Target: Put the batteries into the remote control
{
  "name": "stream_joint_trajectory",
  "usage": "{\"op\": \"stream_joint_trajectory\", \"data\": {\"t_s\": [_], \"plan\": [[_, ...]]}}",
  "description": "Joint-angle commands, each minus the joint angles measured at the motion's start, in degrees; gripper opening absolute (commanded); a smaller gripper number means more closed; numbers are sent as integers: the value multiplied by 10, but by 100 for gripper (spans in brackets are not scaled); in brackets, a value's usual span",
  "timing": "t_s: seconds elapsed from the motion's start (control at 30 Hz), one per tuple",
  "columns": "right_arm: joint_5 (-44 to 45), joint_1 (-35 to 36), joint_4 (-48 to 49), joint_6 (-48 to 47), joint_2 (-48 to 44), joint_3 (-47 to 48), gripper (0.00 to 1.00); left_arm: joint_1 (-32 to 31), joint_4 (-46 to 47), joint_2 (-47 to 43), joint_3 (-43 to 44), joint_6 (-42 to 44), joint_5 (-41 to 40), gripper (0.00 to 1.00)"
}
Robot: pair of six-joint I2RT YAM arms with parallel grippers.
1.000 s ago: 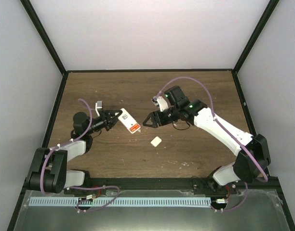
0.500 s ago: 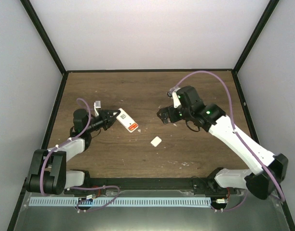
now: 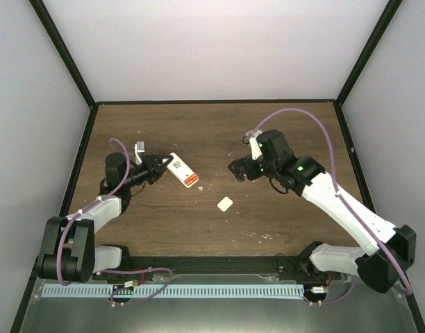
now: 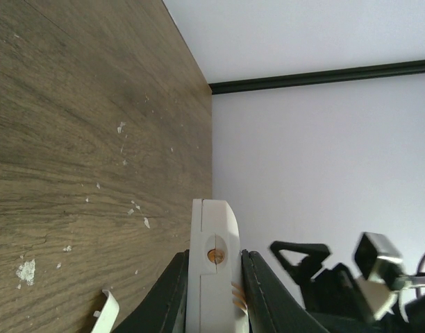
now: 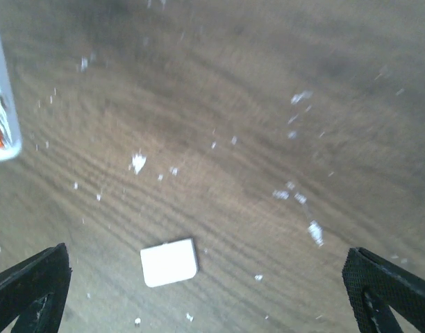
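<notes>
My left gripper (image 3: 157, 168) is shut on the white remote control (image 3: 180, 170) and holds it by one end, tilted, well above the table. An orange patch (image 3: 191, 183), the batteries, shows at the remote's free end; I cannot tell them apart. In the left wrist view the remote (image 4: 211, 277) stands edge-on between the fingers (image 4: 172, 291), with a small orange spot (image 4: 214, 256) in it. My right gripper (image 3: 235, 170) is open and empty, to the right of the remote. In the right wrist view the gripper (image 5: 205, 258) hangs wide open, and the remote's corner (image 5: 1, 104) shows at the left edge.
A small white cover piece (image 3: 225, 203) lies on the brown table between the arms; it also shows in the right wrist view (image 5: 169, 262). Pale specks (image 5: 299, 198) are scattered on the wood. Black frame posts and white walls bound the table.
My right gripper has drawn back to the right, away from the remote's orange end. My left gripper has shifted the remote slightly toward the far side.
</notes>
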Motion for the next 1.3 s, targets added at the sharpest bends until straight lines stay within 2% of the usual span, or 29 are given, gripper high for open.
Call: {"op": "stream_joint_trajectory", "data": {"t_s": [0.0,0.2,0.47,0.77,0.93,1.07,1.17,1.27], "plan": [[-74,-3,-13,-33,43,-22,100,2,3,-17,0,8,-7,0],[-71,8,0,-41,87,-56,99,2,0,-25,-21,13,-24,0],[-45,53,51,-30,131,-93,100,2,99,6,-61,-13,-32,0],[-29,76,107,-28,185,-111,100,3,143,50,-74,15,-53,0],[-31,85,120,-39,207,-114,100,-4,206,89,-94,4,-104,0],[-32,90,122,-46,221,-113,99,-37,178,95,-82,33,-162,0],[-33,95,122,-51,233,-113,95,-63,172,105,-71,39,-190,0],[-28,100,120,-54,243,-114,90,-78,209,128,-78,28,-207,0]]}}
